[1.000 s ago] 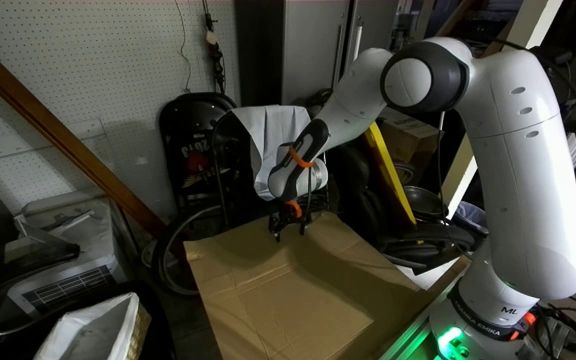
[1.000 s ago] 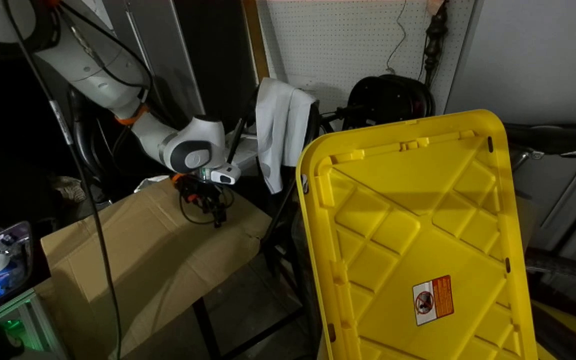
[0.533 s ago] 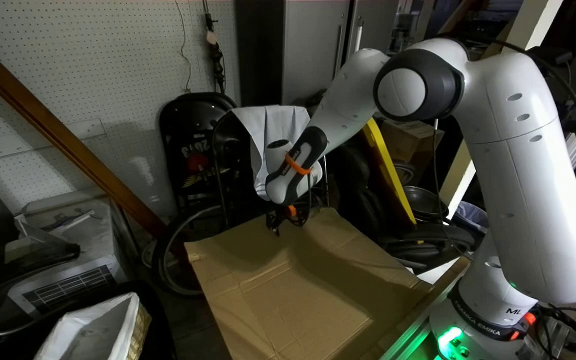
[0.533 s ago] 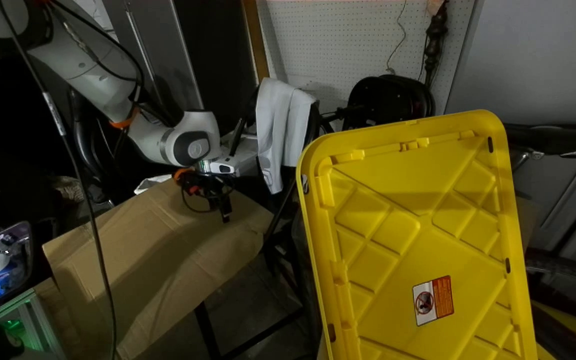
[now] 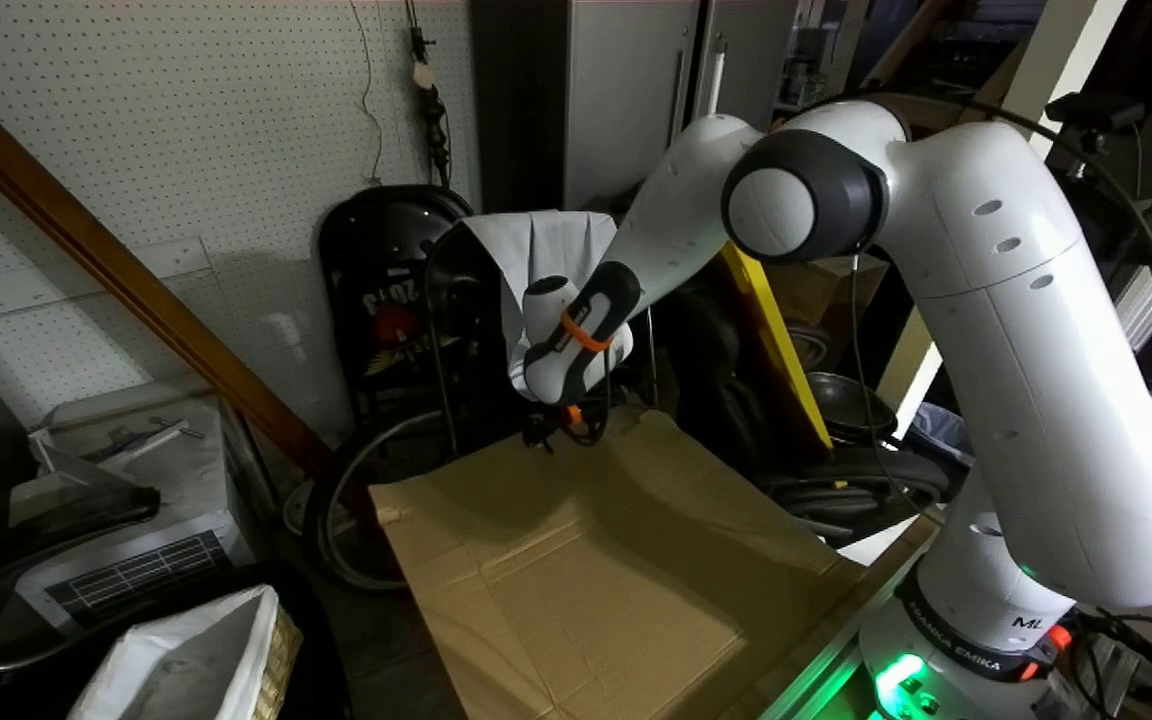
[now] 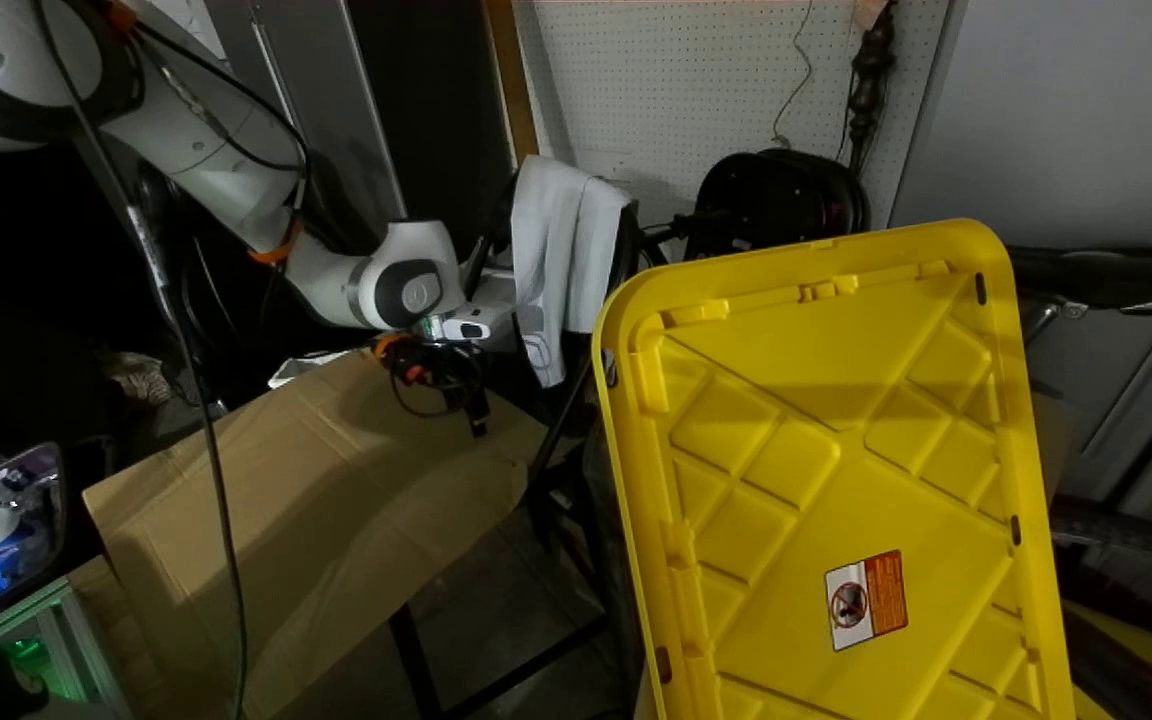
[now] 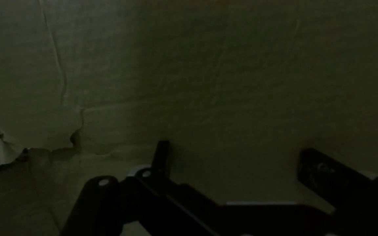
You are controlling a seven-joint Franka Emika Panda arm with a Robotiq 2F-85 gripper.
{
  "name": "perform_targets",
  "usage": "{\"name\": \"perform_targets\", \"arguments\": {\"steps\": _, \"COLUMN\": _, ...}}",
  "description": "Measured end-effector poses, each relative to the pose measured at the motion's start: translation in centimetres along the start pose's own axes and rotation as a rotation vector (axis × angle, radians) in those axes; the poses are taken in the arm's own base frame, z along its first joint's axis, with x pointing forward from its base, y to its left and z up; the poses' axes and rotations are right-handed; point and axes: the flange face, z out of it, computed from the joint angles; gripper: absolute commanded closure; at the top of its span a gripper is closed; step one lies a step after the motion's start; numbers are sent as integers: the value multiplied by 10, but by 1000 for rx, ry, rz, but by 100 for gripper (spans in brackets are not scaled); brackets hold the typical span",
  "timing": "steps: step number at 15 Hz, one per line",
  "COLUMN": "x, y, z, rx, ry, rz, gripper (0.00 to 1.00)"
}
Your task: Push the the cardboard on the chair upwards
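The cardboard (image 5: 616, 590) is a large flat tan sheet lying in front of the arm, and it also shows in an exterior view (image 6: 336, 510). It fills most of the dark wrist view (image 7: 225, 82), with a torn spot at the left. My gripper (image 5: 561, 437) is over its far edge, pointing down, and shows in an exterior view too (image 6: 466, 415). In the wrist view the gripper's fingers (image 7: 236, 150) are wide apart with nothing between them. I cannot tell whether the fingertips touch the sheet. A black chair (image 5: 456, 330) stands behind the far edge; its seat is hidden.
A white cloth (image 6: 561, 270) hangs over the chair's back, close to the wrist. A yellow lid (image 6: 836, 450) stands beside the chair. A bicycle wheel (image 5: 336, 510) is left of the sheet, and a white-lined basket (image 5: 196, 650) is at the front left.
My gripper has moved toward the chair's back over the sheet's far edge. The cardboard has shifted slightly the same way, mostly between the two earlier moments.
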Motion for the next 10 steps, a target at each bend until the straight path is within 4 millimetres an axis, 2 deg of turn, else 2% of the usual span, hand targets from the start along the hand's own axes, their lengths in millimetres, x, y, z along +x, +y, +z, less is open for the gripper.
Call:
{"name": "perform_targets", "arguments": {"steps": 5, "x": 12, "y": -2, "z": 14, "rx": -16, "ry": -19, "rz": 40, "gripper": 0}}
{"name": "perform_targets", "arguments": {"steps": 10, "x": 25, "y": 1, "z": 17, "rx": -4, "ry": -60, "rz": 189, "gripper": 0}}
